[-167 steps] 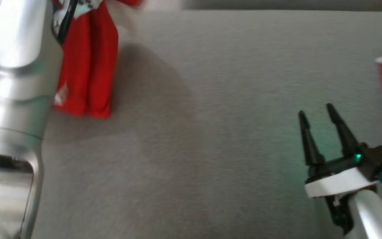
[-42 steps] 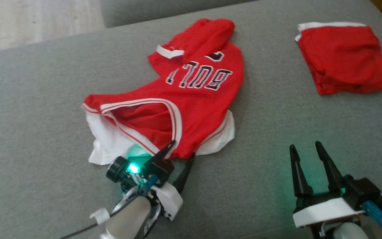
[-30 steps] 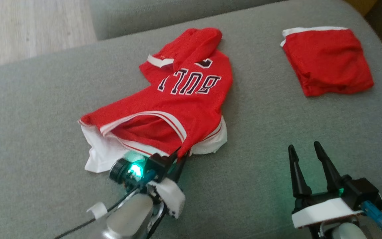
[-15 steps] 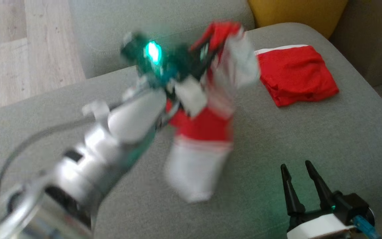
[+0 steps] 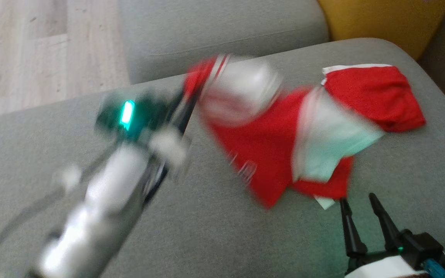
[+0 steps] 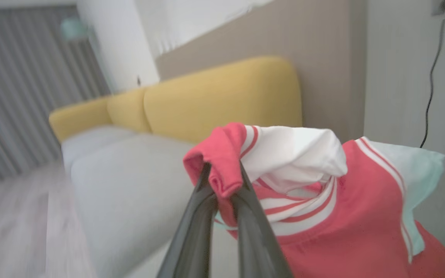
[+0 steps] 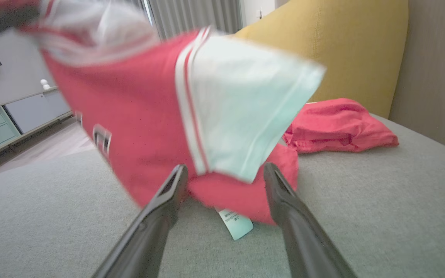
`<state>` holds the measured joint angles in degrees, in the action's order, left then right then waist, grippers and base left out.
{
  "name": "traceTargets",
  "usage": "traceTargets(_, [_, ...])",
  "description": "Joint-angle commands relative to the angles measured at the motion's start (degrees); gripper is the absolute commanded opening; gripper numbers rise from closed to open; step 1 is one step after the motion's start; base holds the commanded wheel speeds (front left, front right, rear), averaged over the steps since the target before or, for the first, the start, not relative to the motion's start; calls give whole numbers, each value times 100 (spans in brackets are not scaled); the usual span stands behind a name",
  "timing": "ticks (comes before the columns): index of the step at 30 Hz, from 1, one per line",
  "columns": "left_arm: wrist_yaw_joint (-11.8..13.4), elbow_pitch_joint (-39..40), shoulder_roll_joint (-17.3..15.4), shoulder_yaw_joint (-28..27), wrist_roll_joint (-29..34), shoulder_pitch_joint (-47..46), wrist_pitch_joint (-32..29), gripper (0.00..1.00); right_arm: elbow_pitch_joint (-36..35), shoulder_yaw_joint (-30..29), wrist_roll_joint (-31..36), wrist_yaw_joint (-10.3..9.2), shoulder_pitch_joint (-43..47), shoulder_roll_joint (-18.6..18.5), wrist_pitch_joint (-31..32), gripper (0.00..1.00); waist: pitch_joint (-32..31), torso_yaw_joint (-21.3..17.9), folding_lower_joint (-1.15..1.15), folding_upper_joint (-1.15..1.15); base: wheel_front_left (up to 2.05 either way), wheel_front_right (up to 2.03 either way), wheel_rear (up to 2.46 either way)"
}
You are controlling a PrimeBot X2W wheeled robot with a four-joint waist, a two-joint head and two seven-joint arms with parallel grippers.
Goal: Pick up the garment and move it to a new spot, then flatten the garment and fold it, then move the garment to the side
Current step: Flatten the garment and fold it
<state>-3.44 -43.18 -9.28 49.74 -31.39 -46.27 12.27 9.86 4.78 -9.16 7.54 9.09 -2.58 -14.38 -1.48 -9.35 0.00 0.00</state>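
While jersey (image 5: 269, 154) hangs blurred at centre, left gripper (image 6: 222, 175) pinches its red edge tight; right gripper (image 5: 357, 198), lower right, jaws spread wide, empty, tips near cloth.

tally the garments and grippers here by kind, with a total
garments: 2 (jersey pinched in the left gripper, folded red garment on the sofa)
grippers: 2 (left gripper shut, right gripper open)
total: 4

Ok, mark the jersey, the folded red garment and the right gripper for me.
jersey (image 5: 261, 154), head view, on its red body panel.
folded red garment (image 5: 377, 96), head view, middle of its top face.
right gripper (image 5: 357, 199), head view, midway between its open fingertips.
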Motion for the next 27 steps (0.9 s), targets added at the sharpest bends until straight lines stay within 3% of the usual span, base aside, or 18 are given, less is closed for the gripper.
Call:
traceTargets(1, [99, 241, -339, -300, -164, 204, 106, 0, -212, 59, -2, -5, -95, -31, -62, 100, 45, 173, 0, 0, 0, 0, 0])
traceTargets(7, [508, 774, -1008, -635, -625, 2060, 220, 0, -271, -136, 42, -5, 18, -31, -62, 100, 153, 517, 0, 0, 0, 0, 0])
traceTargets(11, [767, 1107, -1262, -876, -759, 2723, 253, 0, -281, -159, 74, -5, 25, -31, -62, 100, 194, 700, 0, 0, 0, 0, 0])
traceTargets(19, [1143, 1601, -1479, -1191, -603, 3099, 270, 0, -266, -136, 106, -5, -40, -30, -62, 100, 236, 833, 0, 0, 0, 0, 0])
traceTargets(24, [1206, 1743, -1456, -1286, -565, 3277, 272, 0, -235, -101, 117, -5, -63, -30, -62, 100, 231, 814, 0, 0, 0, 0, 0])
traceTargets(25, [1247, 1720, -1442, -1300, -573, 3310, 272, 15, -230, -94, 118, -5, -66, -30, -62, 100, 230, 797, 0, 0, 0, 0, 0])
traceTargets(26, [1355, 1651, -1429, -1324, -566, 3356, 272, 100, -217, -72, 119, -5, -78, -30, -62, 100, 230, 753, 0, 0, 0, 0, 0])
traceTargets(27, [1436, 1634, -1428, -1349, -540, 3364, 272, 100, -217, -68, 116, -5, -84, -30, -62, 100, 234, 727, 0, 0, 0, 0, 0])
